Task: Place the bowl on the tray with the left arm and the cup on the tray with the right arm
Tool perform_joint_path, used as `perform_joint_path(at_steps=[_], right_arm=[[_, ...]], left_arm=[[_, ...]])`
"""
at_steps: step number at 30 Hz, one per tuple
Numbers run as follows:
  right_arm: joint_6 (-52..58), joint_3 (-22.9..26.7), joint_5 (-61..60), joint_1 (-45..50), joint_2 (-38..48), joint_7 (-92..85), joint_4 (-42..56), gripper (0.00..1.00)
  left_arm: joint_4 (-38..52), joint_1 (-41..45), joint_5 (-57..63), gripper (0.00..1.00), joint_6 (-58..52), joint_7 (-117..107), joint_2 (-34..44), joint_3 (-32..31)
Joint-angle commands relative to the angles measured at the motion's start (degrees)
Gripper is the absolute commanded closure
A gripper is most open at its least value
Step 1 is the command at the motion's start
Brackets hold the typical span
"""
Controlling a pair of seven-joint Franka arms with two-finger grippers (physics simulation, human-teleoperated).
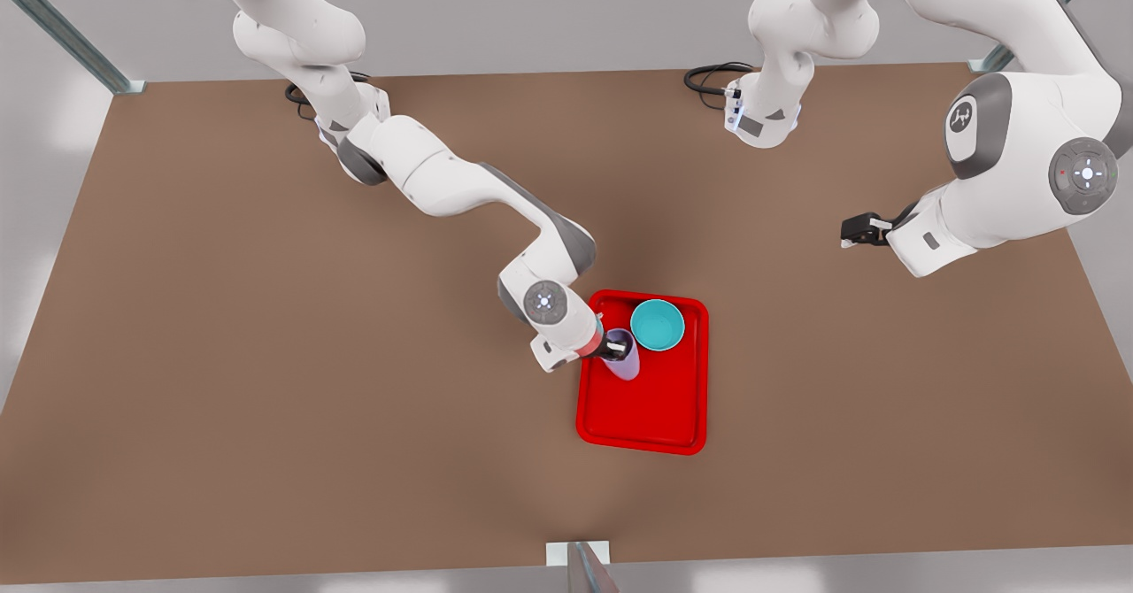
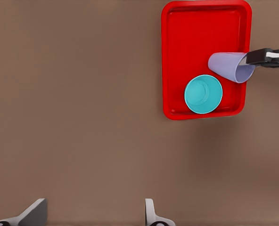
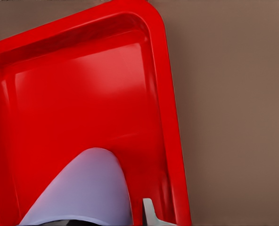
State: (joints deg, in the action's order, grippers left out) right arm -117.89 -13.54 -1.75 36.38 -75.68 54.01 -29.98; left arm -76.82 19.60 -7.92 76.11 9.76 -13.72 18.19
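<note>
1. Hard to make out first: right gripper [image 1: 617, 345], black two-finger claw behind a red wrist band, mostly buried in the mouth of the small lavender handleless cup [image 1: 624, 358] in the front view. One finger apparently inside the rim, one outside, so clamped on the cup wall. Just one pale fingertip [image 3: 149, 213] poking in beside the cup in the right wrist view.
2. Cup mouth partly cut off in the right wrist view, the rounded lavender side [image 3: 85, 188] and closed base end visible over the red floor.
3. Left gripper [image 1: 863, 230], black claw on the plain white wrist, parked well off to the front view's right, above bare brown tabletop [image 1: 265, 354], waiting. Two grey fingertips [image 2: 33, 213] barely peeking in at the left wrist view's edge, spread wide apart, nothing between them, so released.
4. Cup orientation: tilted, not upright. Long axis leaning, open mouth toward the right gripper, closed base toward the middle of the flat bright red rectangular tray [image 1: 646, 416]. Can't tell whether the base touches the tray floor.
5. Small shallow teal bowl [image 1: 658, 325] sitting upright, opening up, inside the tray near its far corner on the front view's right.
6. Cup just beside the bowl, over the tray's side nearer the right arm.
</note>
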Motion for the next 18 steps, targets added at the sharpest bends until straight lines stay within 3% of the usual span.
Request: perform_joint_path(at_steps=[1, 18], right_arm=[[-0.05, 0.00, -0.10, 0.00, 0.00, -0.04, 0.01, 0.00], [1.35, -0.96, -0.10, 1.67, 0.53, 1.19, 0.54, 0.00]], left_arm=[[0.00, 0.00, 0.01, 0.00, 0.00, 0.00, 0.00, 0.01], [0.09, 0.00, -0.16, 0.00, 0.44, -1.67, -0.61, 0.01]])
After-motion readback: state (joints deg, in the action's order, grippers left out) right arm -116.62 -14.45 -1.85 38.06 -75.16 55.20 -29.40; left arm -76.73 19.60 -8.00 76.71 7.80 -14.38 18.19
